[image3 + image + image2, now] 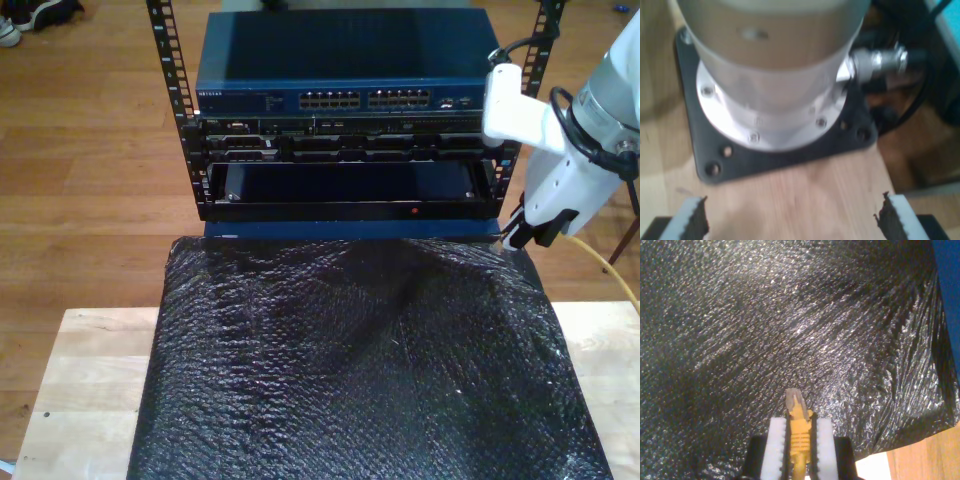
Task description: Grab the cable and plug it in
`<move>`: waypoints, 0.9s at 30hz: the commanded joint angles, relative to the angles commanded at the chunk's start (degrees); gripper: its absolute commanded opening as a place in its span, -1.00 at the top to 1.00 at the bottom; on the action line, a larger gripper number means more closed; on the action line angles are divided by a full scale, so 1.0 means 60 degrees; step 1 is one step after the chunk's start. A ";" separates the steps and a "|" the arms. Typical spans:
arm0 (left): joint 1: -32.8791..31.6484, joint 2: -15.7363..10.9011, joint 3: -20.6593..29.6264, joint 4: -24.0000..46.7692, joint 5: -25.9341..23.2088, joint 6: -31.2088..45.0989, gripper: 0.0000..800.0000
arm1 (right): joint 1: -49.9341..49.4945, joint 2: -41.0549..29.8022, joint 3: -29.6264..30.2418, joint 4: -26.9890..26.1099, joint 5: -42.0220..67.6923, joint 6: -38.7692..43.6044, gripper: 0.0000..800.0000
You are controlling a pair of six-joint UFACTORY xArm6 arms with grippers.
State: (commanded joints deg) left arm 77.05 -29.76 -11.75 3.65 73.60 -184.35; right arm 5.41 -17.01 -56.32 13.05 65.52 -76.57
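Observation:
My second gripper (pixel 800 440) is shut on the yellow-orange cable (pixel 799 432). The cable's clear plug (pixel 794 399) sticks out past the white pads (pixel 776 445), above a black bubble-wrap sheet (pixel 790 330). In the exterior view this gripper (pixel 522 235) hangs at the sheet's far corner on the exterior view's right, just in front of the rack. The cable (pixel 605 262) trails away behind it. My first gripper (pixel 792 220) is open with nothing between its fingers, over bare wood near a silver arm base (pixel 770 75).
A blue network switch (pixel 340 60) with rows of ports (pixel 340 100) tops the black rack (pixel 345 170) at the back. The black sheet (pixel 360 360) covers most of the wooden table (pixel 70 380). A black base plate (pixel 790 160) and black cables (pixel 920 100) lie by the arm base.

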 joint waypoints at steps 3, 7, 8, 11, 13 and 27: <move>0.0366 0.0015 0.0366 0.0088 -0.0996 0.0000 -1.00 | 0.0015 0.0015 0.0000 0.0000 0.0000 0.0000 1.00; 0.0425 0.0073 0.0689 0.0088 -0.1275 0.0000 -1.00 | 0.0015 0.0015 0.0015 -0.0015 -0.0044 0.0000 1.00; 0.0425 0.0073 0.0762 0.0088 -0.1377 0.0000 -1.00 | 0.0015 0.0000 0.0015 -0.0015 -0.0088 0.0000 1.00; 0.0425 0.0073 0.0952 0.0059 -0.1905 -0.0029 -1.00 | 0.0015 -0.0029 0.0015 0.0000 -0.0308 0.0000 1.00; 0.0440 0.0088 0.0967 0.0059 -0.2022 -0.0044 -1.00 | 0.0059 -0.0029 0.0015 0.0000 -0.0425 -0.0015 1.00; 0.0440 0.0117 0.0938 0.0059 -0.2022 0.0000 -1.00 | 0.0777 0.0264 0.0542 -0.0484 -0.2799 0.0000 1.00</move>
State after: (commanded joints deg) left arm 79.69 -29.05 -6.12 4.00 61.47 -184.35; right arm 10.07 -15.43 -53.07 10.15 48.73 -76.57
